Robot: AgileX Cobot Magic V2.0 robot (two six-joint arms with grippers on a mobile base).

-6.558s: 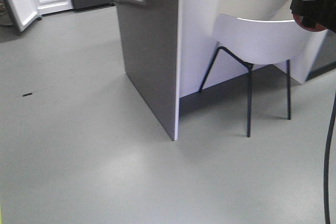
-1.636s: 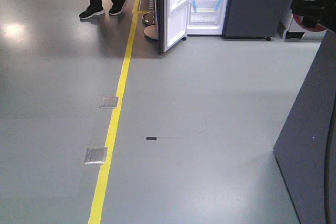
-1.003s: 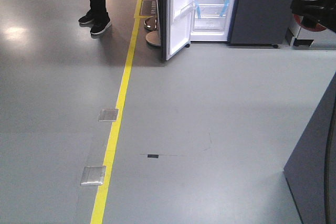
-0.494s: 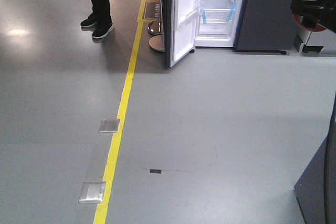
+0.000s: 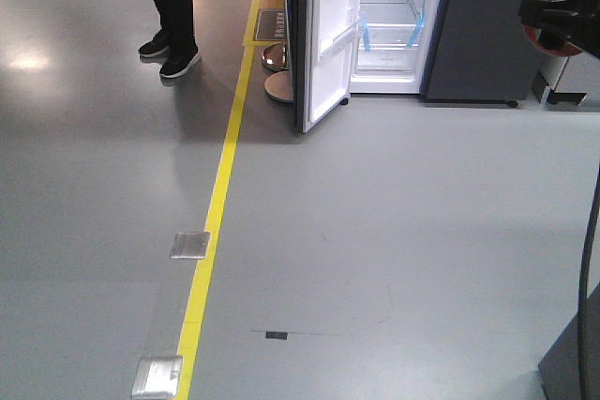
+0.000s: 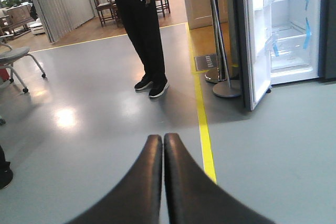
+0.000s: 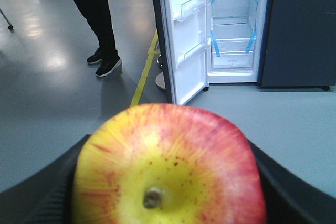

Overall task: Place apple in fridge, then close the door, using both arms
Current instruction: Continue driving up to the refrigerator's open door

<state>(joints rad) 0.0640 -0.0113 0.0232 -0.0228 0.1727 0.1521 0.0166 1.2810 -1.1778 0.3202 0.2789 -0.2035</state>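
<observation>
**Apple in the right pincer, open fridge straight ahead and well apart**

Your right pincer (image 5: 562,16) is clamped on the apple (image 7: 168,166), one finger on each flank. The stem dimple faces back toward the wrist, so the apple's stem axis runs along the line of reach.

From that pincer the fridge (image 7: 233,9) lies ahead and slightly to the right, across bare floor and too far to reach from here. Its white compartment faces you squarely, with clear shelves and blue tape strips showing.

The door (image 7: 184,35) stands swung out on the left of the opening, inner bins turned toward the compartment. The plain dark panel (image 7: 299,24) flanks the opening on the right, so the way in runs between the two.

Your left pincer (image 6: 163,140) has its fingers pressed together on nothing. From it the door lies ahead and to the right.

By that layout the right arm seems better placed to deliver the apple, and the left arm is on the door's side for the push shut.

A person (image 6: 142,30) stands ahead and to the left of both pincers, beyond the yellow line (image 5: 220,194) and off the path.
</observation>
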